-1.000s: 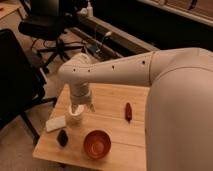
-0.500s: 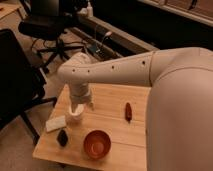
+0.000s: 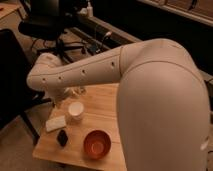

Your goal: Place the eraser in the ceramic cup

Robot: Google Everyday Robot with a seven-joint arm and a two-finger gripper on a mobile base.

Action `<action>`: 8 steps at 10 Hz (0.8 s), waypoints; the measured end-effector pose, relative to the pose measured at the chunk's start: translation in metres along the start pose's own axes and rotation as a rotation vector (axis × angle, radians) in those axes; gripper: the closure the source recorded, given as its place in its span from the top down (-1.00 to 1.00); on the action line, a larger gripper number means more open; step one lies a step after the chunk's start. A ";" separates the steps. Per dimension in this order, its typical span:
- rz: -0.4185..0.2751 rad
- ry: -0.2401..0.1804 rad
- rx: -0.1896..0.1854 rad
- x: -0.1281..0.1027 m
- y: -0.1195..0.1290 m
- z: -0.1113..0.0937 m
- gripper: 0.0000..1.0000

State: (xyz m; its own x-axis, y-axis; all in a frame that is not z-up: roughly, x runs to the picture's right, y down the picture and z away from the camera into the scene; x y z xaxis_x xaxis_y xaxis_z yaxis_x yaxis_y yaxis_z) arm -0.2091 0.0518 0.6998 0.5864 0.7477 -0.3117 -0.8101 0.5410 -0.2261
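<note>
Arm [image 3: 150, 95] looms nearer, covering the table's [image 3: 102, 107] right side; gripper [image 3: 67, 96] just behind ceramic cup [image 3: 76, 111], opening indiscernible; eraser [image 3: 55, 123] unmoved.

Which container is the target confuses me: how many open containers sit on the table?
2: the ceramic cup right by the gripper, beside the eraser; the orange bowl near the table's front edge. The arm may hide others.
</note>
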 end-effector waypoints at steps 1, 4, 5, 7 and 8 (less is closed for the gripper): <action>-0.088 -0.045 -0.011 -0.010 0.014 -0.005 0.30; -0.378 -0.162 -0.092 -0.031 0.064 -0.024 0.30; -0.461 -0.172 -0.114 -0.031 0.076 -0.024 0.30; -0.594 -0.158 -0.137 -0.029 0.087 -0.014 0.30; -0.640 -0.142 -0.138 -0.030 0.087 -0.006 0.30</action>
State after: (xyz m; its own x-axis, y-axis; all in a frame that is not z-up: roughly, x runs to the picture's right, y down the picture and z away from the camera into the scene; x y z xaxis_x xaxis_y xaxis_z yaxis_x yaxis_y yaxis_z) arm -0.2971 0.0742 0.6842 0.9376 0.3446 0.0457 -0.2899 0.8476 -0.4445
